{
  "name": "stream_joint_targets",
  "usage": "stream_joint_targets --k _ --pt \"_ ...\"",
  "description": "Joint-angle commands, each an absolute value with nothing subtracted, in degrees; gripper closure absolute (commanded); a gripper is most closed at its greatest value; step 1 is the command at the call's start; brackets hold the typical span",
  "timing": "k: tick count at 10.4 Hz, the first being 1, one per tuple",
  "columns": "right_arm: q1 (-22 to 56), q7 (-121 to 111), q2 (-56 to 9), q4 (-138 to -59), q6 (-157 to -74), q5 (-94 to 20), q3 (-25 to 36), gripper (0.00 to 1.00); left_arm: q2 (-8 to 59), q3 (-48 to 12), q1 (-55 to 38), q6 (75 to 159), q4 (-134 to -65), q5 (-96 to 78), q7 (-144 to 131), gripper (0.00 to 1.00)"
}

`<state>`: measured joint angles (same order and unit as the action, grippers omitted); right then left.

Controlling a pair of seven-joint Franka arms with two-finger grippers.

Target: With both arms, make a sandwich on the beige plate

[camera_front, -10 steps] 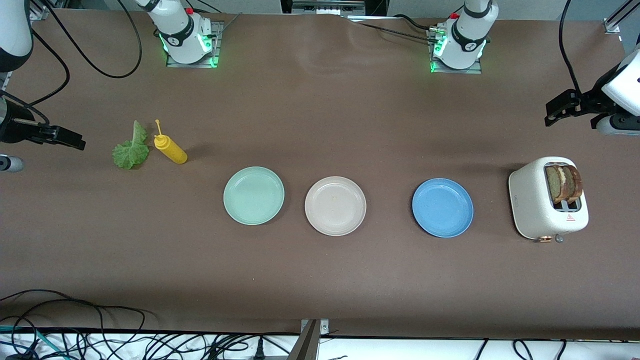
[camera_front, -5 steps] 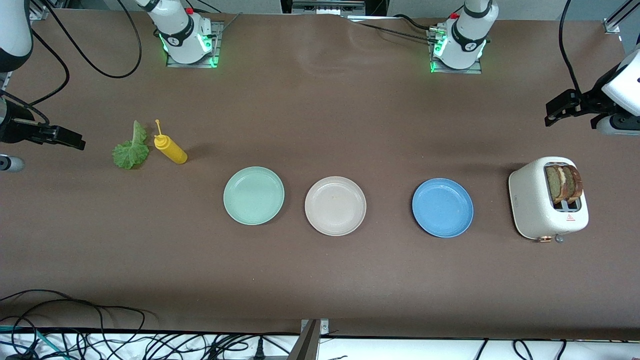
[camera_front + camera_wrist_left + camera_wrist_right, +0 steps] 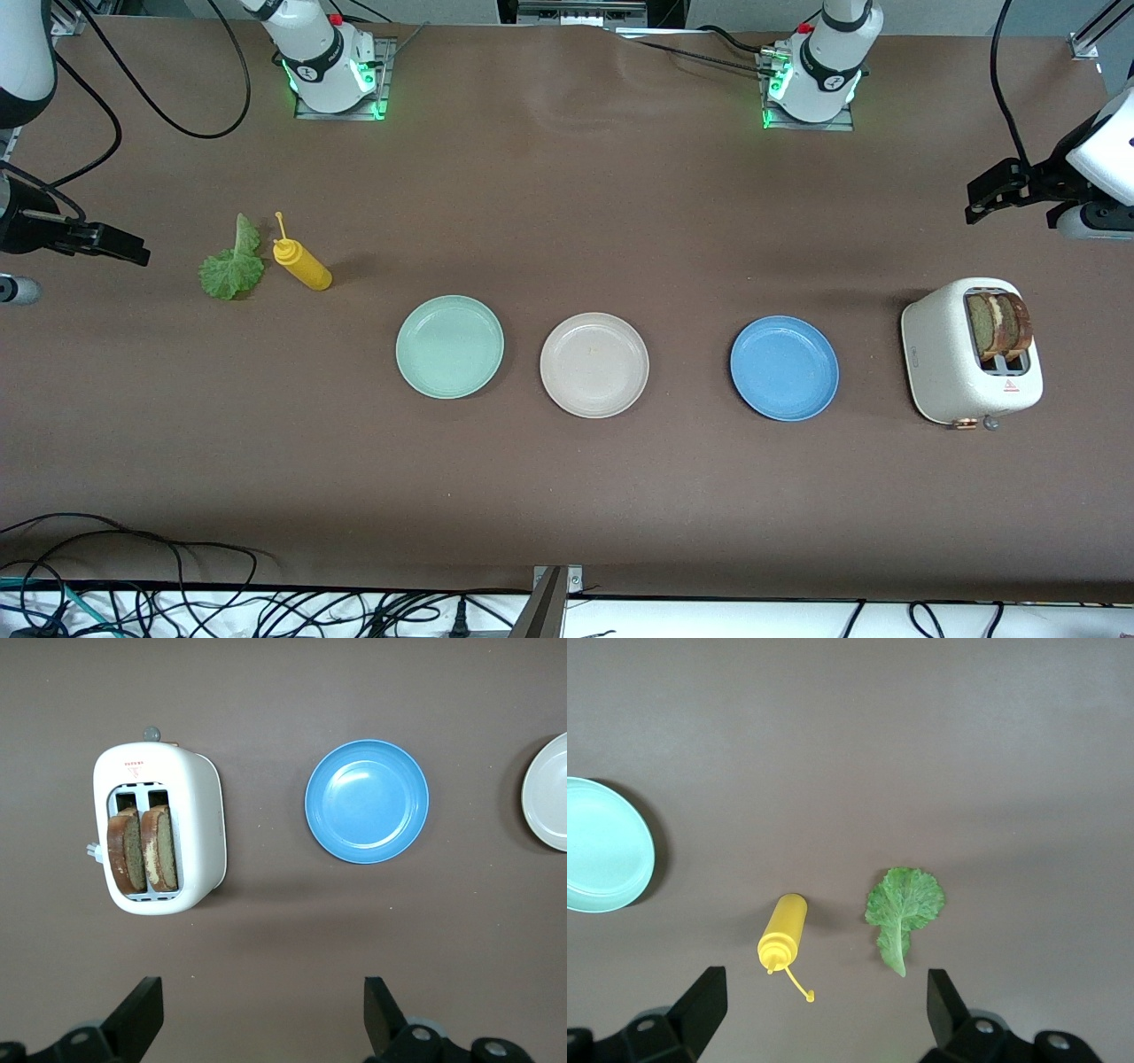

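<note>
Three plates in a row, plain round beige plate [image 3: 594,364] middle and bare, two brown bread slices [image 3: 999,324] in toaster [image 3: 948,363], one lettuce leaf [image 3: 232,264], left gripper [image 3: 257,1019] and right gripper [image 3: 824,1014] wide open, empty.

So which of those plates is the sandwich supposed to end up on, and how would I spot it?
Look at the row of three plates across the middle of the brown table. The one you want is the beige plate, the middle of the three, between the mint green plate and the blue plate. It is the only plain off-white one, and nothing lies on it.
</note>
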<state>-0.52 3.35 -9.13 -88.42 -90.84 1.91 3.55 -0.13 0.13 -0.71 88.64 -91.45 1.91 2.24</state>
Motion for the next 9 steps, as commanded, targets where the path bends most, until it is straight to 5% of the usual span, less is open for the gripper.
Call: stream_joint_targets --k 1,9 --pt "-0.97 2.11 -8.79 -88.59 -90.7 1.14 3.52 0.0 0.62 0.09 0.35 87.28 -89.82 0.88 3.43 0.0" --pt "-0.97 2.11 -8.7 -88.51 -90.7 1.14 3.52 0.0 3.94 0.09 3.25 87.54 -89.03 0.97 3.87 0.0"
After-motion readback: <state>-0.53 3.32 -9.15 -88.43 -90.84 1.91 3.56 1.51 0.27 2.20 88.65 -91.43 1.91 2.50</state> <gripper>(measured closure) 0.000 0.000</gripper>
